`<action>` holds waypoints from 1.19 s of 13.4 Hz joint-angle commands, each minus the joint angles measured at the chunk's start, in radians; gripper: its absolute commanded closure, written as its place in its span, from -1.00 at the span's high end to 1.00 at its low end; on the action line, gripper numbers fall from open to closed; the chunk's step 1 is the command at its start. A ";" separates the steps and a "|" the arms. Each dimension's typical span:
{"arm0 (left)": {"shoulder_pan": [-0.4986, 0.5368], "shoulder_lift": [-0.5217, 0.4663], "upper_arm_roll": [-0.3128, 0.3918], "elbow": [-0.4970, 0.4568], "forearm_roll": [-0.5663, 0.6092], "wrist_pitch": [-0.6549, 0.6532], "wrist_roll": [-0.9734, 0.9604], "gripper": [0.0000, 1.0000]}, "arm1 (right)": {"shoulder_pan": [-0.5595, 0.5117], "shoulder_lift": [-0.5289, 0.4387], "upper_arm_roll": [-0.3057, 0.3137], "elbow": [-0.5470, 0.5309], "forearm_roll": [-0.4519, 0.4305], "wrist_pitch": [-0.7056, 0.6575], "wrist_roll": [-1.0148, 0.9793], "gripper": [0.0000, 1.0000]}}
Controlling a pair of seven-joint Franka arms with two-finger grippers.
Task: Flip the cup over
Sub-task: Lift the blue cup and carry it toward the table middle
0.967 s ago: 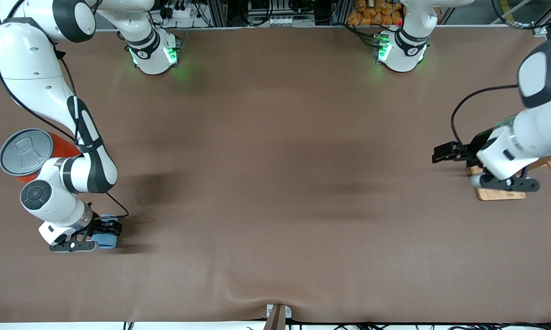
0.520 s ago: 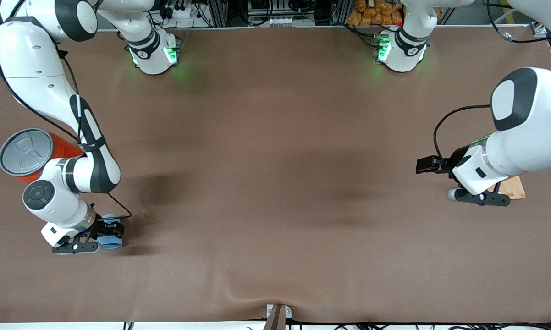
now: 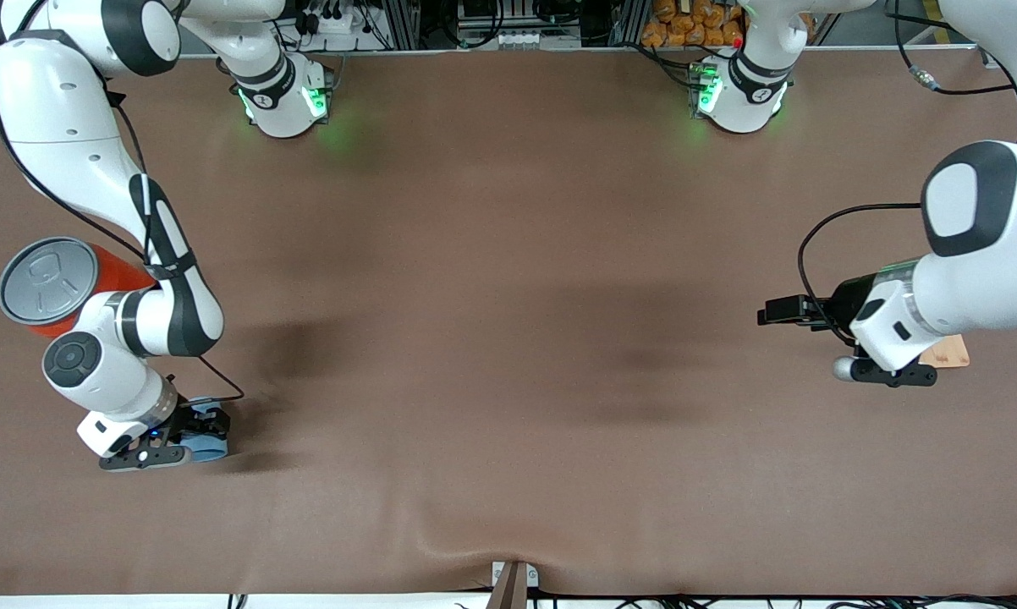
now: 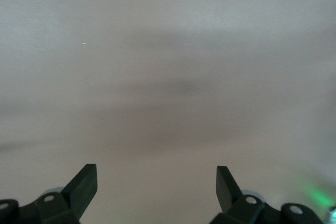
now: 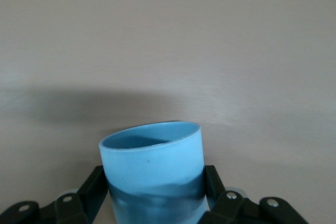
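The small light-blue cup [image 3: 208,447] is between the fingers of my right gripper [image 3: 197,436], low over the table at the right arm's end, nearer the front camera than the orange can. In the right wrist view the cup [image 5: 152,161] fills the gap of the right gripper [image 5: 152,182], both black fingers press its sides, and its darker open mouth points away from the hand. My left gripper [image 3: 847,370] hangs over bare table at the left arm's end. In the left wrist view it [image 4: 156,177] is open and empty.
A big orange can with a grey lid [image 3: 47,283] stands beside the right forearm, farther from the front camera than the cup. A light wooden board [image 3: 948,351] lies partly under the left arm. A brown cloth [image 3: 508,338] covers the table.
The left arm has moved a little sideways and come lower. The right gripper with the cup has shifted only slightly.
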 commanded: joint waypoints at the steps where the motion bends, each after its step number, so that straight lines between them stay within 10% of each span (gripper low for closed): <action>1: 0.013 0.047 -0.003 0.006 -0.139 -0.013 0.019 1.00 | 0.041 -0.086 0.021 -0.009 0.002 -0.066 -0.095 0.43; 16: 0.018 0.104 -0.004 -0.069 -0.405 -0.015 0.102 1.00 | 0.645 -0.123 0.018 -0.043 -0.012 -0.083 -0.697 0.43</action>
